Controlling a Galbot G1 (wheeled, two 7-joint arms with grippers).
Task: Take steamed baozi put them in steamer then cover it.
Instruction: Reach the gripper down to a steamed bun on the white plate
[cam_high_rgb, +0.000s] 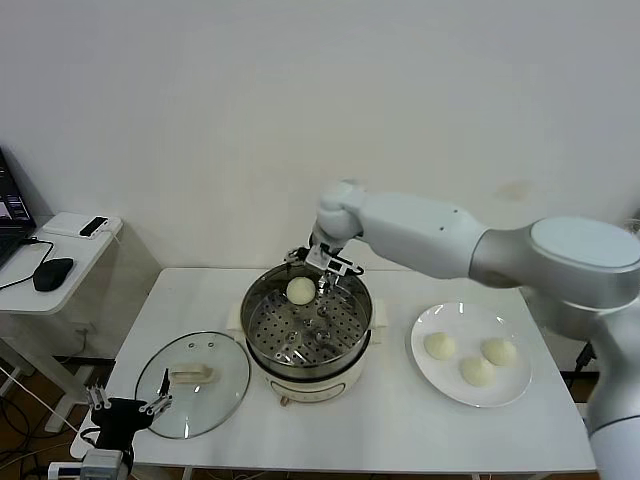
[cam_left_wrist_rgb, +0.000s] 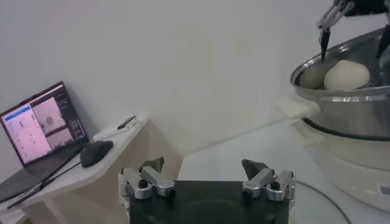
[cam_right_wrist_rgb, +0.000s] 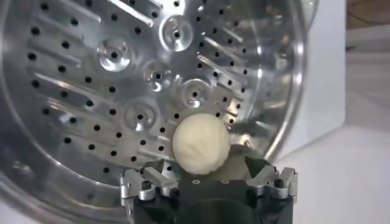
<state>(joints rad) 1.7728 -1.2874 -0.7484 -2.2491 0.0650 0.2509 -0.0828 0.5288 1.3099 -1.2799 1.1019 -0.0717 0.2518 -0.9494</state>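
The steamer (cam_high_rgb: 262, 338) stands mid-table, its perforated tray showing in the right wrist view (cam_right_wrist_rgb: 109, 91). One baozi (cam_high_rgb: 300, 290) lies on the tray at the far side; it also shows in the right wrist view (cam_right_wrist_rgb: 201, 145) and the left wrist view (cam_left_wrist_rgb: 346, 75). My right gripper (cam_high_rgb: 326, 276) hangs open just above that baozi, its fingers (cam_right_wrist_rgb: 152, 173) spread wide on either side without touching it. Three more baozi (cam_high_rgb: 439, 345) lie on the white plate (cam_high_rgb: 432, 379) to the right. The glass cover (cam_high_rgb: 192, 383) lies flat on the table left of the steamer. My left gripper (cam_high_rgb: 127, 405) is parked open and empty at the table's front left corner.
A side table (cam_high_rgb: 60, 262) at the far left holds a laptop (cam_left_wrist_rgb: 39, 125), a mouse (cam_high_rgb: 52, 272) and a small device. The wall stands close behind the table. The steamer's body (cam_left_wrist_rgb: 347, 115) is to the right in front of my left gripper (cam_left_wrist_rgb: 204, 170).
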